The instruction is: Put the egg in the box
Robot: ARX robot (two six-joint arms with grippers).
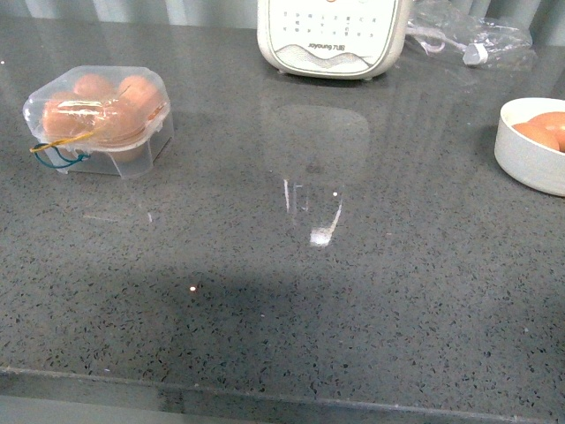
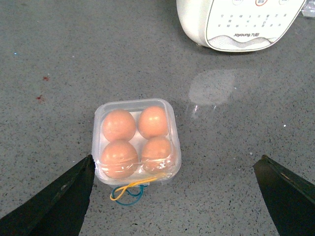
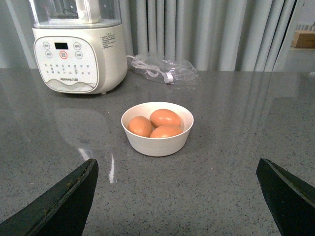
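Four eggs (image 2: pixel 118 125) fill every cup of the box (image 2: pixel 136 140), which sits near the counter's (image 1: pixel 291 300) left edge, lid down, with yellow and blue bands (image 2: pixel 129 192) at its near side. White bowl (image 3: pixel 157 129) at the right edge holds three eggs (image 3: pixel 165 117). White appliance (image 1: pixel 332 35) stands at the back edge. Wide bare counter lies between box and bowl. Left gripper (image 2: pixel 177 196) spread wide, holding nothing, above the box; right gripper (image 3: pixel 177 196) likewise spread, facing the bowl.

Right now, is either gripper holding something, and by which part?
Nothing is held. The left gripper and right gripper are open, fingers spread; all eggs sit in the box or bowl.
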